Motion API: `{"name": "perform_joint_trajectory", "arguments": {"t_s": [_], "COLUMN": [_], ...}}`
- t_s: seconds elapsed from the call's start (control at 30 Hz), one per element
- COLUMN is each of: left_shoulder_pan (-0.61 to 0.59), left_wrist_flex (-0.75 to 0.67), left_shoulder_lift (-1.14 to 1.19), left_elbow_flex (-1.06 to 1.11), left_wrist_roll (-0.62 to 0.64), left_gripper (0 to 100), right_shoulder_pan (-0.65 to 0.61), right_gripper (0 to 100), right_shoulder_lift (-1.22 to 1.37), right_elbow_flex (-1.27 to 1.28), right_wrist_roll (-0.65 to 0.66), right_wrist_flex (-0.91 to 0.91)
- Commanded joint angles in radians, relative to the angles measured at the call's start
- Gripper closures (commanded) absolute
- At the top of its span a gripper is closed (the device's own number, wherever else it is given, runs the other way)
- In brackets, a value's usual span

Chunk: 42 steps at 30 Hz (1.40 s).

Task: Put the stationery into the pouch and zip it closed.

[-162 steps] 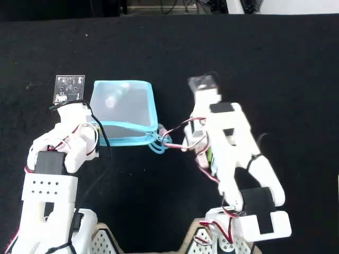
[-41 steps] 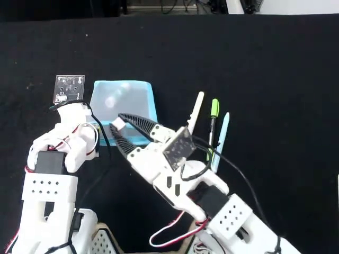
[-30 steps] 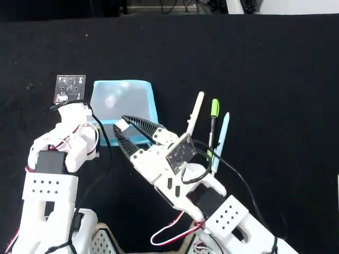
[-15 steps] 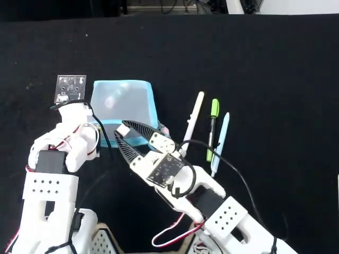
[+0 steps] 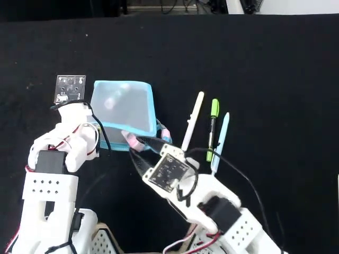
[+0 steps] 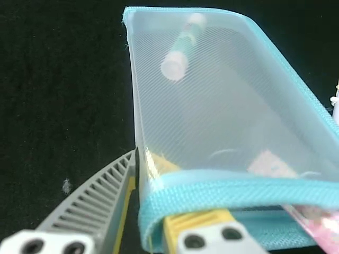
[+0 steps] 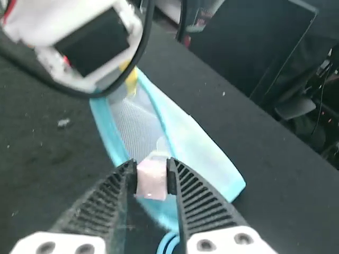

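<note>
Currently the right gripper [image 7: 151, 165] is pinching a pink eraser [image 7: 152, 181] tight, holding it at the open mouth of the light-blue mesh pouch [image 5: 124, 103]. The left gripper [image 6: 142, 161] is clamping the pouch's rim at the corner nearest it. A green-and-white tube [image 6: 180, 47] is lying inside. A cream pen [image 5: 192, 120], a green-capped pen [image 5: 213, 127] and a pale blue pen [image 5: 220, 140] are lying side by side on the black table [image 5: 265, 79] beside the pouch.

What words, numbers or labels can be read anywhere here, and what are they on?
No text can be read.
Small board on an arm's wrist: tiny marks, too small to read.
Green-banded tube in the pouch: too blurred to read.
Pink block: no print visible.
White pen, green-capped pen, blue pen: no lettering legible.
</note>
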Motion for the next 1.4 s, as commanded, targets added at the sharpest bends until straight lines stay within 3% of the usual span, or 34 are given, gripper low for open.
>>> {"name": "perform_joint_trajectory", "arguments": {"t_s": [0.0,0.43,0.8,1.07,1.27,1.37], "left_shoulder_pan": [-0.008,-0.008,-0.008,-0.008,-0.008,-0.008], "left_wrist_flex": [0.002,0.003,0.003,0.005,0.005,0.005], "left_shoulder_lift": [-0.005,-0.005,-0.005,-0.005,-0.005,-0.005], "left_elbow_flex": [-0.010,-0.010,-0.010,-0.010,-0.010,-0.010], "left_wrist_roll": [0.011,0.011,0.011,0.011,0.009,0.009], "left_gripper": [97,97,97,97,97,97], "right_shoulder_pan": [0.020,0.021,0.021,0.020,0.018,0.018], "right_gripper": [98.7,98.7,98.7,98.2,78.7,79.2], "right_shoulder_lift": [-0.074,0.059,0.541,0.745,0.743,0.740], "right_elbow_flex": [-0.058,-0.102,-0.530,-0.639,-0.657,-0.704], "right_wrist_roll": [0.006,0.000,-0.002,-0.002,-0.002,-0.002], "right_wrist_flex": [0.066,-0.032,0.210,0.222,0.290,0.353]}}
